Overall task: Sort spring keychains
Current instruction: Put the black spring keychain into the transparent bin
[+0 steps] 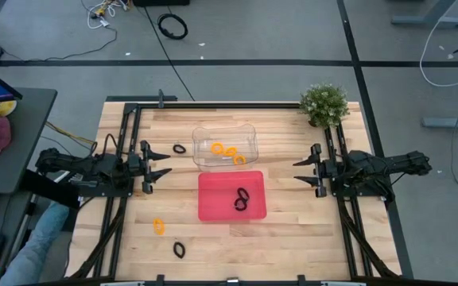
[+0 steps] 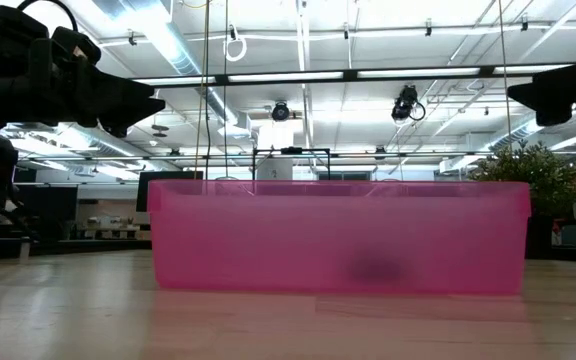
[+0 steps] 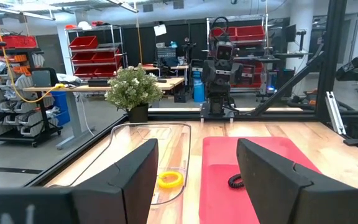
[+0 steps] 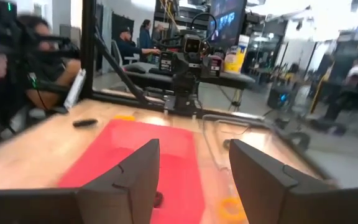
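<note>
Two black spring keychains (image 1: pixel 242 199) lie in the red tray (image 1: pixel 213 208) at the table's middle. Three orange ones (image 1: pixel 229 152) lie in the clear tray (image 1: pixel 250 135) behind it. Loose on the wood are a black one (image 1: pixel 179 148) near the clear tray, plus an orange one (image 1: pixel 159 227) and a black one (image 1: pixel 179 249) toward the near edge. My left gripper (image 1: pixel 164 162) hovers open at the table's left side, pointing level at the trays. My right gripper (image 1: pixel 297 171) hovers open at the right side, facing it. Neither has anything between its fingers (image 3: pixel 135 180) (image 4: pixel 129 180).
A small potted plant (image 1: pixel 324 103) stands at the far right corner. Black frame rails (image 1: pixel 126 199) run along the left and right sides under the arms. A person's leg (image 1: pixel 38 238) shows off the table's near left. Bare wood lies between the red tray and the near edge.
</note>
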Robot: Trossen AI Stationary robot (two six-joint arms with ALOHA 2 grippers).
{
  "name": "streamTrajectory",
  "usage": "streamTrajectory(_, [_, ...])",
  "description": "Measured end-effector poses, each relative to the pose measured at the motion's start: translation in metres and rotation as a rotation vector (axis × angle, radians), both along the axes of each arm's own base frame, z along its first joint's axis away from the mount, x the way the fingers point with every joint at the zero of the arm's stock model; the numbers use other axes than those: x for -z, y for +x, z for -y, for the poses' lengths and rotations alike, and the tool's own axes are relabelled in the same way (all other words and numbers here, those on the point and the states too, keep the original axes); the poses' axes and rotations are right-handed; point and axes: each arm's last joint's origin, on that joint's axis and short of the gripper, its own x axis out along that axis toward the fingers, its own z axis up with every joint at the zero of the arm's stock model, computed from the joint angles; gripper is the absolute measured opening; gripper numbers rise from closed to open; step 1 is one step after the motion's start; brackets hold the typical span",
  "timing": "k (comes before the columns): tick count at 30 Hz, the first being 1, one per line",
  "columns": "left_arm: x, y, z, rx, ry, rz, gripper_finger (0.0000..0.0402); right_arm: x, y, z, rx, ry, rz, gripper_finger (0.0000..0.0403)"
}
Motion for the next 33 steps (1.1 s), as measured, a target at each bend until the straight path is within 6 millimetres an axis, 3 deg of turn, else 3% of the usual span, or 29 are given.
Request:
streamTrajectory(3, [0.000,0.000,0.000,-0.001,0.000,0.000,0.0223,0.000,0.000,0.000,0.005,-0.084,0.005,0.0198])
streamTrajectory(11, [0.000,0.000,-0.001,-0.050,0.013,-0.004,0.0222,0.000,0.000,0.000,0.004,-0.076,0.004,0.0198])
streamTrajectory(19, [0.000,-0.002,-0.006,-0.220,0.031,-0.018,0.0222,-0.006,0.000,0.004,0.129,0.137,0.063,0.0198])
streamTrajectory(24, [0.000,-0.003,-0.009,-0.357,0.128,-0.066,0.0222,-0.007,0.000,0.004,0.128,0.148,0.064,0.0198])
streamTrajectory(33, [0.001,-0.006,-0.013,-0.524,0.110,-0.088,0.0222,-0.007,0.000,0.004,0.127,0.148,0.064,0.0198])
